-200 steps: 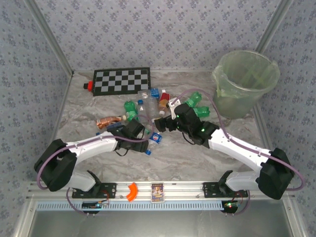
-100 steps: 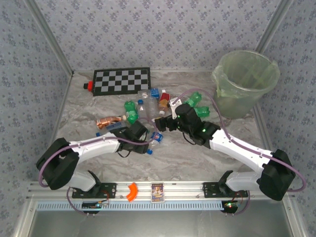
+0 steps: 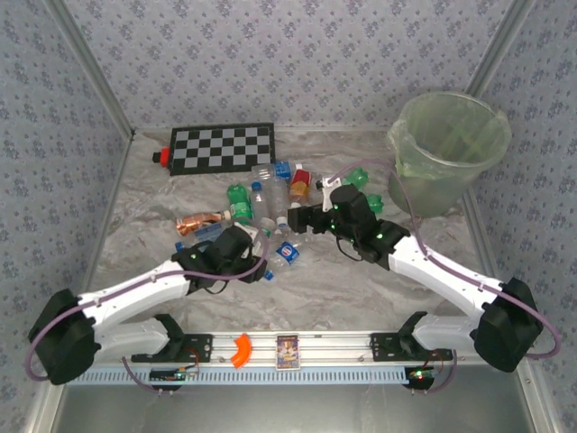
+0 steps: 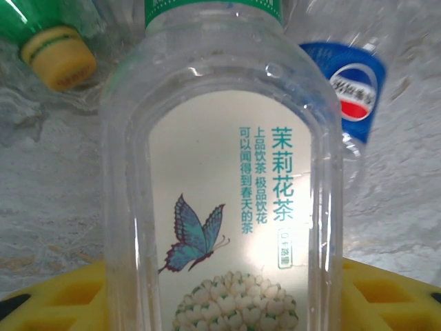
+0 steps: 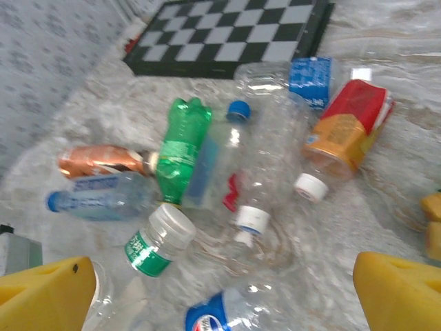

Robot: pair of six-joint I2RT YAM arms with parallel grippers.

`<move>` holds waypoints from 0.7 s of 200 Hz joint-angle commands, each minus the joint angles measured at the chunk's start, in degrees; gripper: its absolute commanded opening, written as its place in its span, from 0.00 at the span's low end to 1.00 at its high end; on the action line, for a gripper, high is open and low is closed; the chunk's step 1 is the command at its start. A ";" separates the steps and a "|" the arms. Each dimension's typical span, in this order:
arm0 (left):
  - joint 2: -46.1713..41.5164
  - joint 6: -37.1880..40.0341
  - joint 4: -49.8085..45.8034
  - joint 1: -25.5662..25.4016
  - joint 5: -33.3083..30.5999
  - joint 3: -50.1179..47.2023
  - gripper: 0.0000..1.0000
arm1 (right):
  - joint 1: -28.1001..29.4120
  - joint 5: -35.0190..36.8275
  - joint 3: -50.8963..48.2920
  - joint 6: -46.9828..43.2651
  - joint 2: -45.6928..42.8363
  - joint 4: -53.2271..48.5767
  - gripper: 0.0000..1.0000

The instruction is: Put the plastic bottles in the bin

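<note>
The clear plastic tea bottle, with a green neck band and a butterfly label, is sitting at the near edge of the heap of plastic bottles. The left end effector is clamping it across the body, with yellow pads pressing on either side. Whether it is resting on the tabletop or hanging just above it cannot be told. Just beside it a blue-labelled cola bottle is lying on its side. Behind these, a green ribbed bottle, a crumpled orange-brown bottle, clear blue-capped bottles and an orange bottle with a red label are lying touching and crossing one another. The right end effector is hovering over the heap's right side with its jaws standing wide and nothing between them. The large round pale-green bin, lined with thin plastic, is standing at the far right corner, well apart from the heap. A black-and-white checkerboard, with a small red block at its left end, is lying at the far edge
</note>
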 commanded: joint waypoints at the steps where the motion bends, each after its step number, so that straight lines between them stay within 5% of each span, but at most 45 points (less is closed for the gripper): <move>1: -5.45 -0.70 2.64 -0.48 -0.32 -0.15 0.53 | -1.82 -11.33 -1.04 6.30 -0.34 8.80 0.93; 64: -17.05 0.00 2.74 -0.67 -0.38 -0.13 0.53 | -1.42 -25.04 5.37 20.75 13.22 18.94 0.78; 140: -20.30 -0.31 0.69 -0.95 0.14 -0.88 0.53 | 1.96 -29.32 10.89 26.06 22.72 25.53 0.72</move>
